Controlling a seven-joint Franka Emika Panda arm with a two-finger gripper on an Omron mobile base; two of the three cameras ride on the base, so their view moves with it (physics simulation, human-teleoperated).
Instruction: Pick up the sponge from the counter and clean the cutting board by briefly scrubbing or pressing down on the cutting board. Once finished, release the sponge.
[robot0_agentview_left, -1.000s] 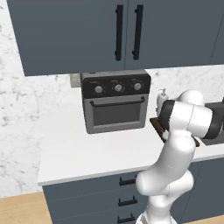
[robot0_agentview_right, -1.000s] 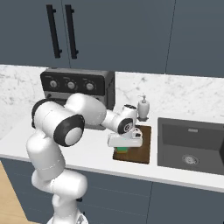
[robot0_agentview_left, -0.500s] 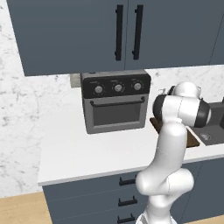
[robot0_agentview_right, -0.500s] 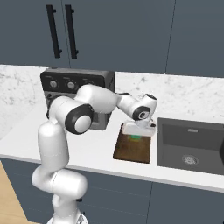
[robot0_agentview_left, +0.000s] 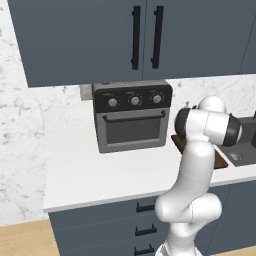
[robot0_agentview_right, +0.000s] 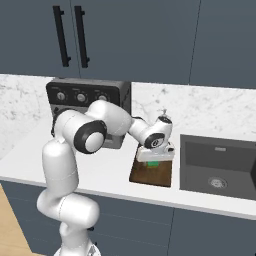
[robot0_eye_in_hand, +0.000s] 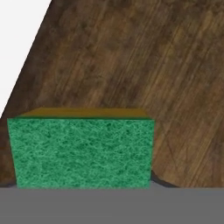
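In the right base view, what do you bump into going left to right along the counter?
Dark grey toaster oven with three knobs → flat dark brown wooden cutting board, with the small green sponge on it under the gripper → dark grey sink basin.

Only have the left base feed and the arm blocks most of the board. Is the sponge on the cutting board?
Observer: Yes. In the right base view the sponge sits on the cutting board, directly under the gripper.
Operator: Which part of the board?
Observer: The far end, toward the wall. The near half is bare wood.
Operator: Is it gripped?
Observer: Can't tell whether the jaws clamp it. The hand view has the sponge's green face close up, with board grain behind it.
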